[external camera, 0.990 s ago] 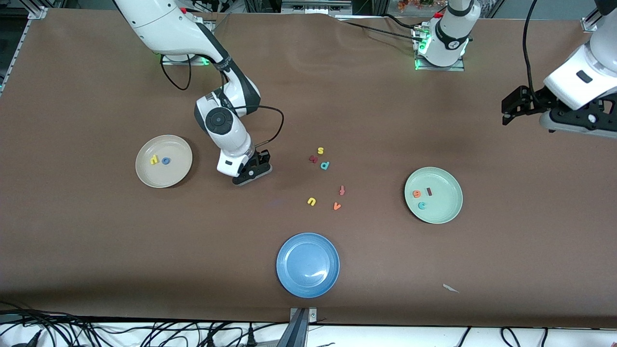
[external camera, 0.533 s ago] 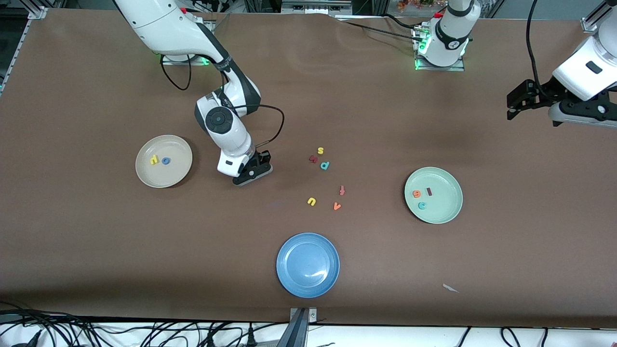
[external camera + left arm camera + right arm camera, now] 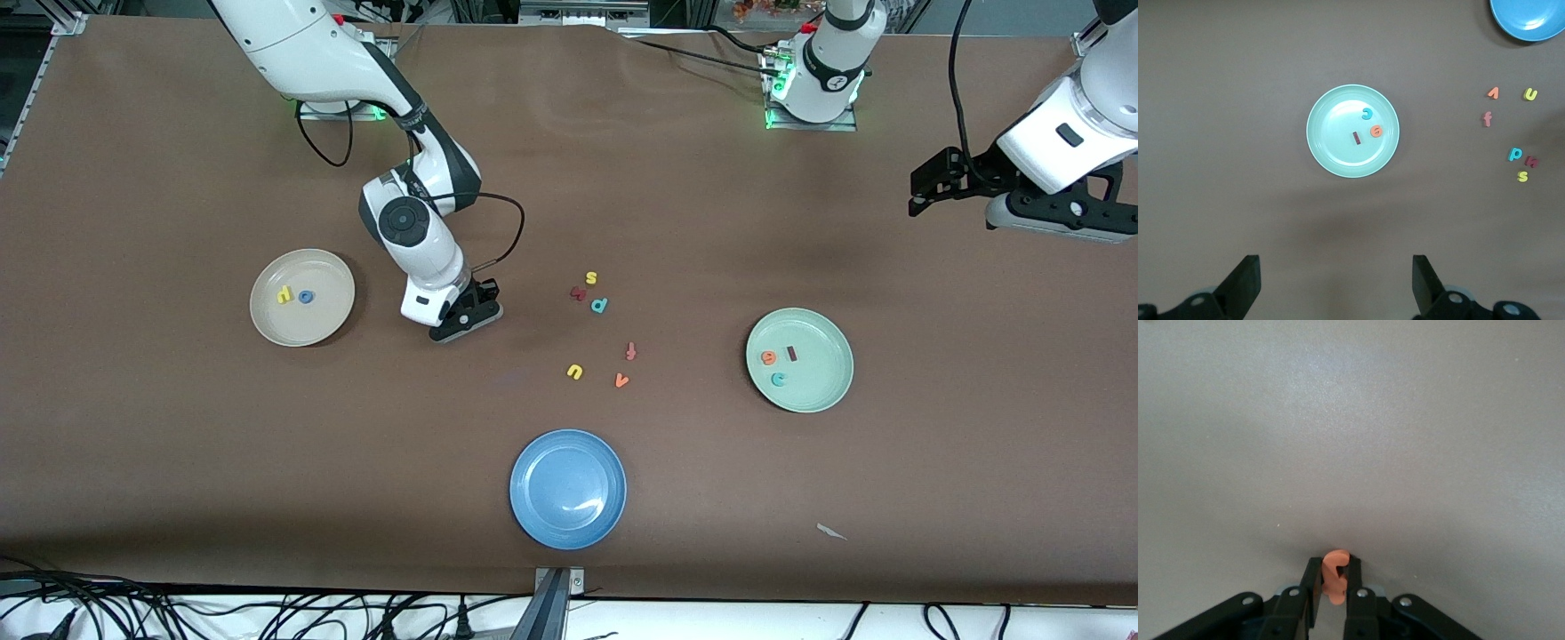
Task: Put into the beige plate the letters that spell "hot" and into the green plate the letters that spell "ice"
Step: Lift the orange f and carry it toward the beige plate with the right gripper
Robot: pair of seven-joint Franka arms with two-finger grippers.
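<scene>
Right gripper [image 3: 1333, 587] low at the table between the round cream-beige plate [image 3: 267, 329] and the loose letters, fingers pinched on the small orange hooked foam t [image 3: 1335, 577], long axis running along the fingers, hook end poking out past the tips; yellow h [image 3: 284, 294] and blue ring o [image 3: 306, 297] lie in the beige plate; maroon i [image 3: 791, 353], orange e [image 3: 769, 357] and teal c [image 3: 778, 379] lie in the pale mint-green plate [image 3: 827, 391]; left gripper [image 3: 1335, 290] waits high over the table at its own end, jaws wide apart, holding nothing.

A robotics lab: brown-covered table [image 3: 178, 444] on aluminium framing [image 3: 551, 604], loose cables [image 3: 267, 613] trailing.

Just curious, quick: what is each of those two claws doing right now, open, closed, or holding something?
Left gripper: open, empty, high over the table.
Right gripper: closed on the orange letter t, down at the table.
</scene>
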